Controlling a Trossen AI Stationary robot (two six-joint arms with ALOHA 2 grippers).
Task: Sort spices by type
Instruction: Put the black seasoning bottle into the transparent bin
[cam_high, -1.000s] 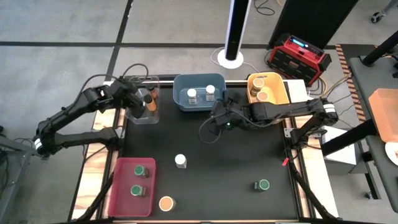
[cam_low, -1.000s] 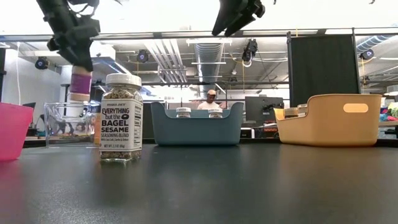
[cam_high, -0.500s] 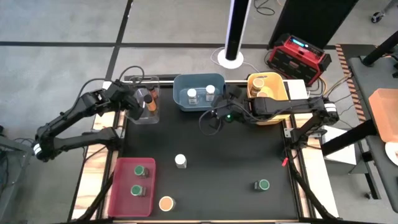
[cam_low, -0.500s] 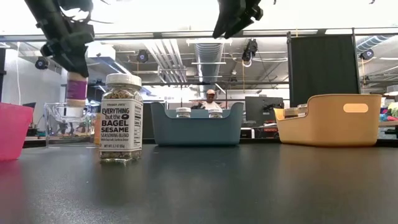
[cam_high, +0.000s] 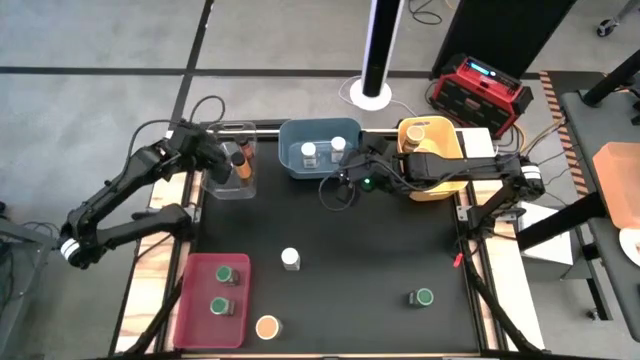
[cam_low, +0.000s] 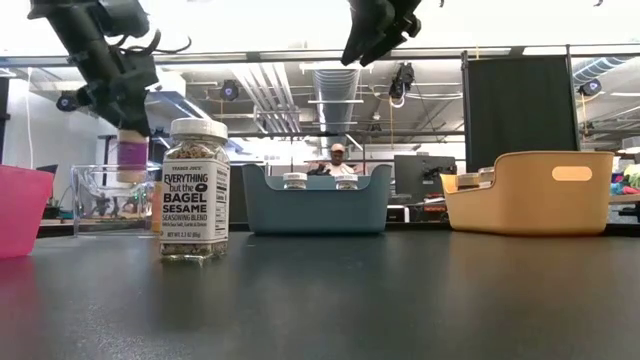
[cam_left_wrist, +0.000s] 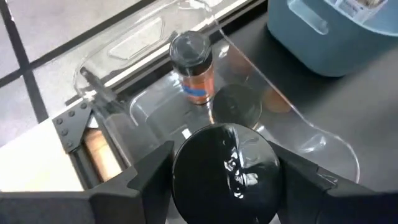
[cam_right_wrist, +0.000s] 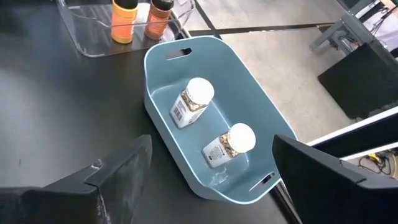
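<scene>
1. High view shows the sort partly done: several spice jars already sit in bins, while three stand loose on the desk (cam_high: 380, 260). These are a white-lidded jar (cam_high: 290, 258) near the middle, a green-lidded jar (cam_high: 424, 297) towards the front right corner, and a tan-lidded jar (cam_high: 267, 327) at the front edge beside the red bin (cam_high: 192, 310).
2. The left claw (cam_high: 222, 160) hangs over the clear bin (cam_high: 222, 188) at the back left corner, clamped on a dark-lidded jar (cam_left_wrist: 225, 171) whose lid fills the left wrist view. That jar looks ready to be lowered in.
3. The right claw (cam_high: 352, 168) hovers near the blue bin (cam_high: 320, 128) at the back edge, its fingers spread wide with nothing between them.
4. Contents:
   - The clear bin holds two dark-lidded jars with orange contents (cam_left_wrist: 194, 65), standing upright.
   - The blue bin holds two white-lidded jars (cam_right_wrist: 191, 102), standing upright.
   - The yellow bin (cam_high: 450, 150) at the back right holds tan-lidded jars; their number is unclear.
   - The red bin holds two green-lidded jars (cam_high: 226, 274).
5. Judged from this, the three loose jars and the one in hand remain to be placed.
</scene>
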